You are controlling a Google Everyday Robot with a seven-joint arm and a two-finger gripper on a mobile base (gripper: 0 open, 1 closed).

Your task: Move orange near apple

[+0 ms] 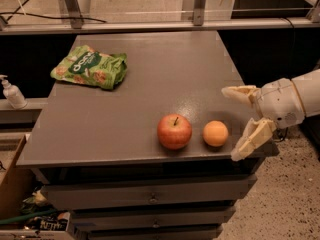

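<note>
1. Two fruits were on the tabletop. The orange sat just beside the apple, on the apple's right as the camera saw it. A thin sliver of gray showed between them, so they weren't touching.
2. The gripper was further out on that same side of the apple, past the orange, near the tabletop's front right corner. Its jaws were spread wide with nothing between them, and the orange lay clear of both.
3. Progress-wise, I'd call the job basically done. Orange next to apple was the ask, and that's how they lay. All that looked left was getting the arm away without knocking anything.
4. Edges: the apple and the orange were both close to the front edge. Round as they are, one nudge toward the camera and either could've rolled off. The lower jaw looked to be right at or over that edge, though I couldn't say exactly.
5. Room: behind the apple there was a big open stretch of tabletop. The only other thing up there was a green snack bag, well apart from the apple, toward the far left corner. A white pump bottle stood off the tabletop, far to the apple's left, out of the way.
6. My guess is the safe exit was away from the apple, out to the right or straight up, not sweeping across the fruit.
</note>
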